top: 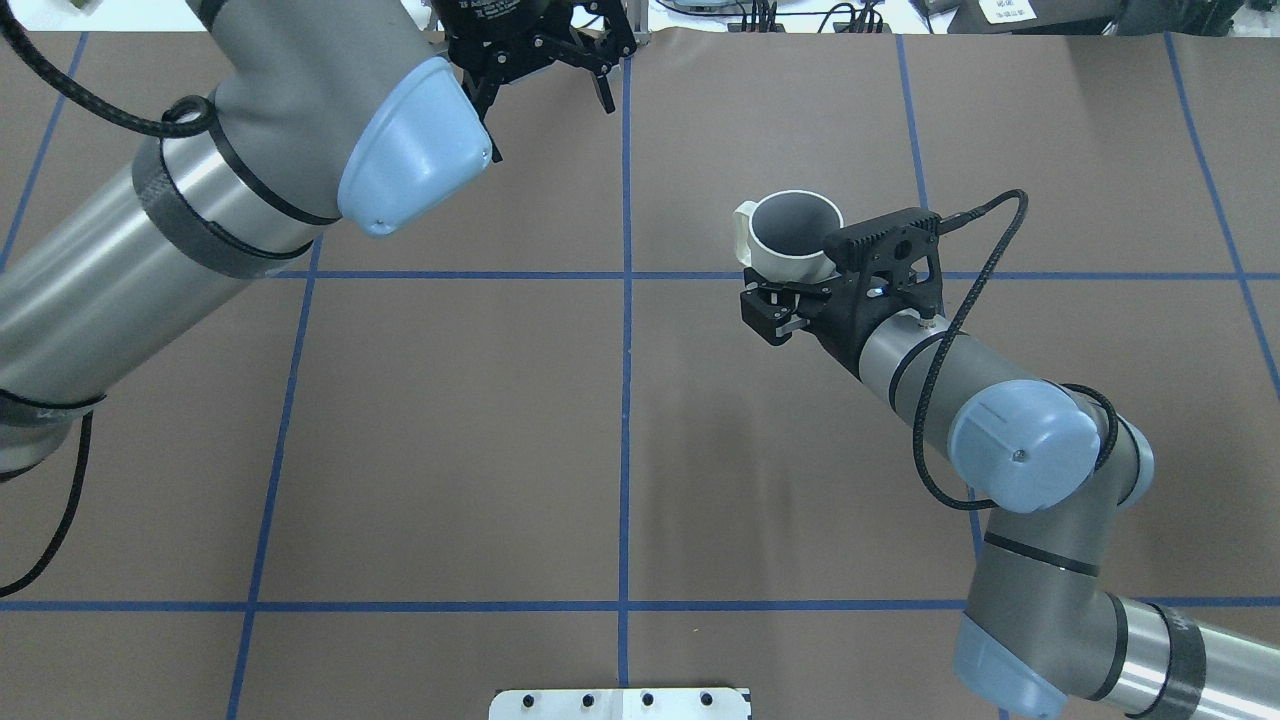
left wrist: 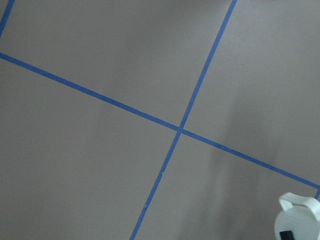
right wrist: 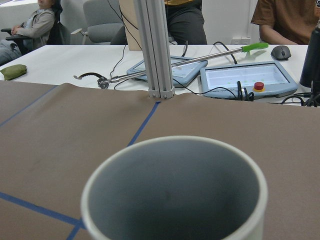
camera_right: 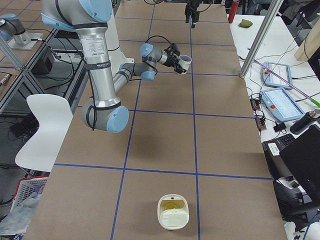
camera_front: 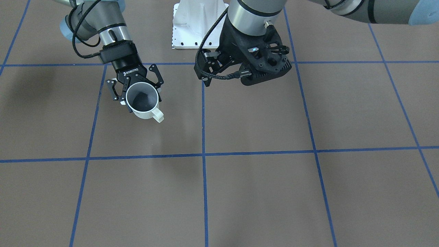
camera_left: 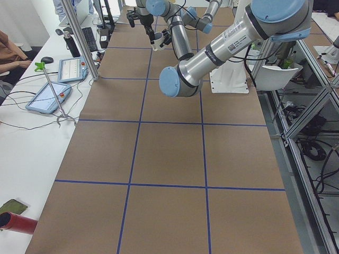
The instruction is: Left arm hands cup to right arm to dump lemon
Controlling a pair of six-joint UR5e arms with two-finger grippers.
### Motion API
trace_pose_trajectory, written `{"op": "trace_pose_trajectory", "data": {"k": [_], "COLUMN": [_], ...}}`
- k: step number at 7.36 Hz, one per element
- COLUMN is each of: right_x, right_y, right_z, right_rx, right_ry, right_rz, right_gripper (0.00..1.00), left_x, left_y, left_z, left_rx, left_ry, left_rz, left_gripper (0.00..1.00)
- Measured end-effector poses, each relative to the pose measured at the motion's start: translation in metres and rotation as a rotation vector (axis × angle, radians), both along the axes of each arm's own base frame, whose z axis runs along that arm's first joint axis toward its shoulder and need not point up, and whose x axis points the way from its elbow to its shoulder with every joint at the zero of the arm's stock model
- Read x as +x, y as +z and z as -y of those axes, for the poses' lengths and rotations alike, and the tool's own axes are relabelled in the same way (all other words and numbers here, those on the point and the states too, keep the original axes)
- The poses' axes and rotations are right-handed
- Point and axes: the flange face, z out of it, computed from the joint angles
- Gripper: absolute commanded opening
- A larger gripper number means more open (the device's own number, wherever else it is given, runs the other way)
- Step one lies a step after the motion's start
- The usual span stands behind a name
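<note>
Overhead exterior shows you the handover looks done. The cup (top: 790, 240) sits upright in the right end effector (camera_front: 140, 92), over the robot's-right half of the bench (top: 450, 450), toward your edge. Its fingers (camera_front: 114, 90) are partly closed and press the cup's wall from both sides. The left end effector (top: 545, 80) hangs spread wide and empty near that same edge, around the bench's middle. You'll see no lemon in the cup's grey interior, so I cannot tell whether the dump is finished or pending. The cup is not tipped.
</note>
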Motion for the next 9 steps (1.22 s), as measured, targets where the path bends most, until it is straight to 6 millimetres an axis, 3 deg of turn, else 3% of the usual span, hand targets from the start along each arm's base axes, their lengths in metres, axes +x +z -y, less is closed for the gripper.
{"op": "trace_pose_trajectory", "data": {"k": [3, 6, 9], "right_x": [-0.007, -0.014, -0.018], "right_y": [-0.020, -0.025, -0.028], "right_z": [-0.015, -0.021, -0.024], "right_rx": [0.013, 0.015, 0.016], "right_ry": [-0.002, -0.016, -0.026], "right_rz": [0.007, 0.012, 0.015], "right_gripper": [0.00, 0.00, 0.00], "left_x": [0.034, 0.070, 0.101], "left_y": [-0.012, -0.027, -0.026], "left_z": [-0.001, 0.004, -0.010], "left_rx": [0.040, 0.059, 0.057], "left_ry": [0.023, 0.058, 0.107], "left_rz": [-0.015, -0.028, -0.030], "left_gripper": [0.98, 0.95, 0.91]}}
